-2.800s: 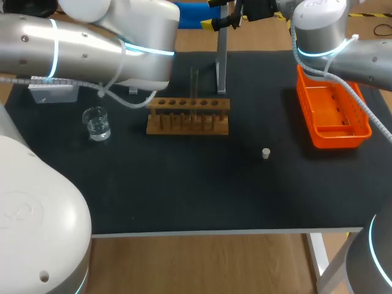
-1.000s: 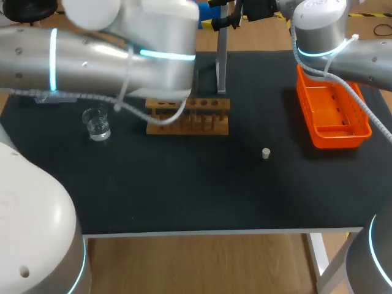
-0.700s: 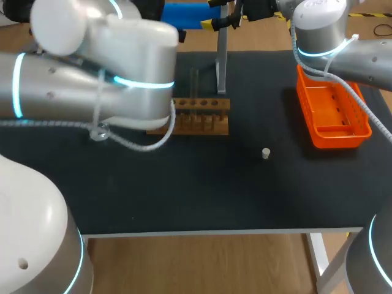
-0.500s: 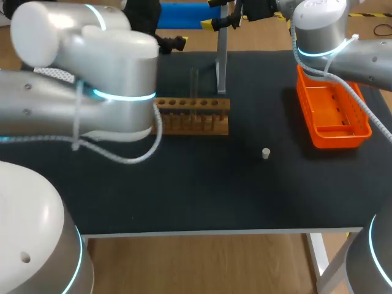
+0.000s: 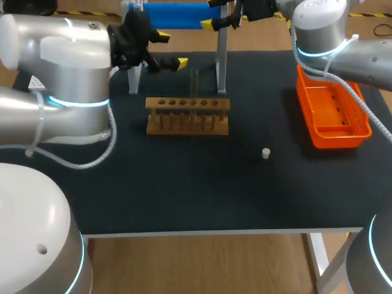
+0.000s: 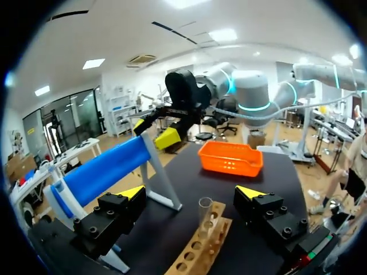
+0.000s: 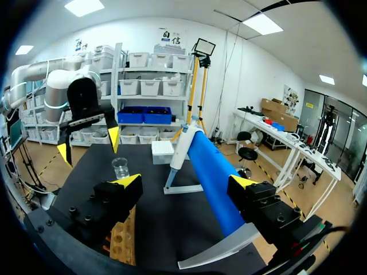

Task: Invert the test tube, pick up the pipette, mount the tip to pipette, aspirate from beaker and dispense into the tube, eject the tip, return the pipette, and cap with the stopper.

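Meanwhile, the left gripper [image 6: 191, 195], jaws spread wide and empty, faces the upright test tube [image 6: 205, 213] standing in the wooden rack [image 5: 188, 116]. The right gripper [image 7: 184, 182], fingers likewise parted, hangs over the blue cylinder [image 7: 209, 172]. The white stopper [image 5: 266, 153] lies alone on the black table [image 5: 184, 190], near the orange basket [image 5: 334, 116].

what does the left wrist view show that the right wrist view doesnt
Only the left wrist view: the orange tray and the test tube standing upright in the wooden rack. Only the right wrist view: the beaker and, beyond it, a white box. Both: the wooden rack, though the right wrist view catches only a corner of it, and the blue cylinder on its white stand.
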`<state>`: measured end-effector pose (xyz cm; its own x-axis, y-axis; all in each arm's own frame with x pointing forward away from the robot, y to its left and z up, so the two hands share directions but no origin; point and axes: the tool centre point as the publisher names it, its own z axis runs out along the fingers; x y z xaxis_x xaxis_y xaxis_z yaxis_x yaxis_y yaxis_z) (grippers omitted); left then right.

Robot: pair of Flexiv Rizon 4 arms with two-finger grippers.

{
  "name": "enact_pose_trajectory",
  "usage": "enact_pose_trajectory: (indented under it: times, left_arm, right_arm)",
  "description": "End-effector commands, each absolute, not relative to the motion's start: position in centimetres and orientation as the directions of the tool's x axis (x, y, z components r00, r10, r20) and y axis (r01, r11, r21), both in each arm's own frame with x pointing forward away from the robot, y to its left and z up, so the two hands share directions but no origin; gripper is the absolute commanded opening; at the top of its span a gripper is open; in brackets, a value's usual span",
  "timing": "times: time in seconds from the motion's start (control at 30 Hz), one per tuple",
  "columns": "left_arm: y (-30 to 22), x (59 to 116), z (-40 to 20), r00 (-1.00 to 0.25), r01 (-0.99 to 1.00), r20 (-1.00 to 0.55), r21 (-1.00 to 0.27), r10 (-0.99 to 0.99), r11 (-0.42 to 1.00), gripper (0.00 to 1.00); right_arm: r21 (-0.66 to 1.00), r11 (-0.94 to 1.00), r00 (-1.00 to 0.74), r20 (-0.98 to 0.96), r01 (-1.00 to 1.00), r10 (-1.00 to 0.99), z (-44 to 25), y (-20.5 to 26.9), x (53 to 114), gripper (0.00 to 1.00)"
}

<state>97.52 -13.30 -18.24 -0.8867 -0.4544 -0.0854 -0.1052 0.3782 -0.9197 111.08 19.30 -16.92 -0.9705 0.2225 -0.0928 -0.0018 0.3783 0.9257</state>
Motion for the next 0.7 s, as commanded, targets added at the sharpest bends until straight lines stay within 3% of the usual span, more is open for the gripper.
enact_pose_trajectory:
  times: [0.03,0.7]
  left_arm:
    - [-13.3,98.3,-19.6,-0.944,-0.085,-0.032,-0.938,-0.329,0.336,1.00]
    - [-16.5,97.1,-23.0,-0.980,-0.061,-0.025,-0.907,-0.199,0.417,1.00]
  right_arm:
    - [0.925,0.381,-0.971,-0.091,0.000,0.219,-16.8,19.2,111.2,1.00]
    - [0.925,0.381,-0.971,-0.091,0.000,0.219,-16.8,19.2,111.2,1.00]
